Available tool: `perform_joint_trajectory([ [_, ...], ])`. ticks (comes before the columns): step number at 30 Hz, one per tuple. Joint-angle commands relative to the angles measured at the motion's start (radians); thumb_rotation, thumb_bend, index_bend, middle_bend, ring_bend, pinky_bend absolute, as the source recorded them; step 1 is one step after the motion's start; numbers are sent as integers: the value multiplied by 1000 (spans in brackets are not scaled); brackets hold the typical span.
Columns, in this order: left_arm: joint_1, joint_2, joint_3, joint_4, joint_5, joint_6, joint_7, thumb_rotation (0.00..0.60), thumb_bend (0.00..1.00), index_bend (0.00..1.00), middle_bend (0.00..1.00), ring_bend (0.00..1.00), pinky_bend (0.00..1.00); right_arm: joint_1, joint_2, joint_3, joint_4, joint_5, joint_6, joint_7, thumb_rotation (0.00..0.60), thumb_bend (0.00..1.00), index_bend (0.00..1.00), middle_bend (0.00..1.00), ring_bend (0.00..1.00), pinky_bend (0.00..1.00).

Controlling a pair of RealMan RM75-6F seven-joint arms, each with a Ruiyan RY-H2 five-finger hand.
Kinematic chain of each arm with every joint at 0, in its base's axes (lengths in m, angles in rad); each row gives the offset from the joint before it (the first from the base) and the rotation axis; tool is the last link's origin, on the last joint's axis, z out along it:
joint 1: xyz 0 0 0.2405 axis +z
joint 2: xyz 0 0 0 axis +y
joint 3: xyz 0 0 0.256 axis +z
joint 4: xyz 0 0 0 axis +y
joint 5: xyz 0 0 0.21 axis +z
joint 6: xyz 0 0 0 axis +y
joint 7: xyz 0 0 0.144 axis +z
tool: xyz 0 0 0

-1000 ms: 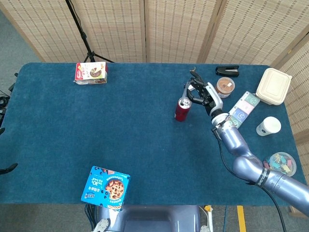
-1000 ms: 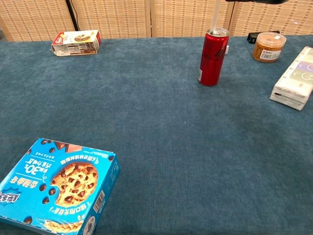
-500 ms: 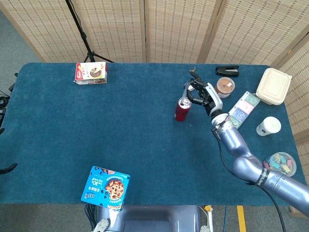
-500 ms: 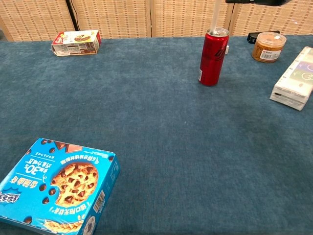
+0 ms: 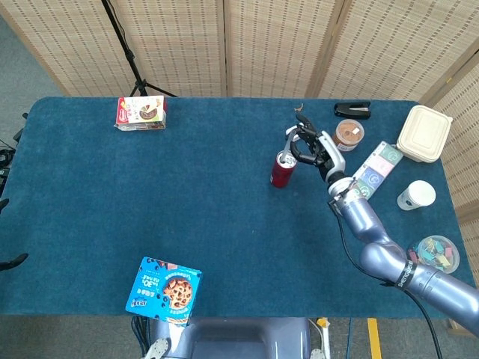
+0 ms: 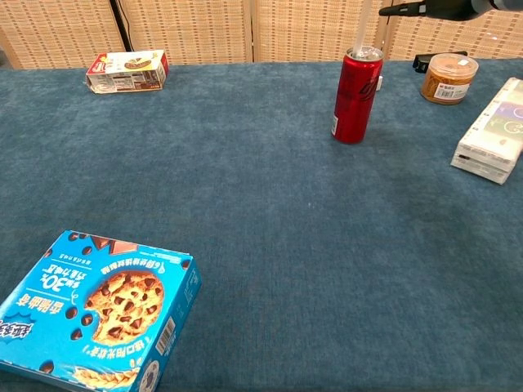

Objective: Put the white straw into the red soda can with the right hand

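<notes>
On the far right part of the desk (image 5: 224,224): red soda can (image 6: 356,95), upright, resting on the blue cloth, left of the brown-lidded tub (image 6: 449,77).
Straw position: white straw (image 6: 362,24) standing straight up, lower end at or inside the can mouth, upper part running out of the top of the chest view.
Straw axis: vertical, in line with the can's own axis.
Hand relative to can: right hand (image 5: 309,144) above and just to the right of the can top in the head view; only dark fingertips (image 6: 409,9) visible at the top edge in the chest view.
Hand state: fingers curled near the straw top; grasping or already released, cannot tell.
Depth of straw in can: hidden by the rim, not readable.
Nearer arm: right, by far; left hand's fingertips just in view at the left edge.
Likely remaining move: straight down along the shared axis, then let go.
Risk: sideways drift tipping the can.
</notes>
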State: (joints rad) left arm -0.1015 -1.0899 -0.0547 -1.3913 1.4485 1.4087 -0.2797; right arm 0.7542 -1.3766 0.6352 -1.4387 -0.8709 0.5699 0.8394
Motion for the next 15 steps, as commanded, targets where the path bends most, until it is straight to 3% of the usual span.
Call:
perform_joint_trajectory([
  [1, 0, -1, 0, 1, -1, -1, -1, 600, 0, 0, 0, 0, 0, 2, -5, -3, 6, -4, -1, -1, 600, 578, 543, 0, 0, 0],
  [15, -6, -5, 1, 8, -2, -14, -9, 600, 0, 0, 0, 0, 0, 18, -47, -46, 75, -30, -15, -30, 600, 580, 545, 0, 0, 0],
])
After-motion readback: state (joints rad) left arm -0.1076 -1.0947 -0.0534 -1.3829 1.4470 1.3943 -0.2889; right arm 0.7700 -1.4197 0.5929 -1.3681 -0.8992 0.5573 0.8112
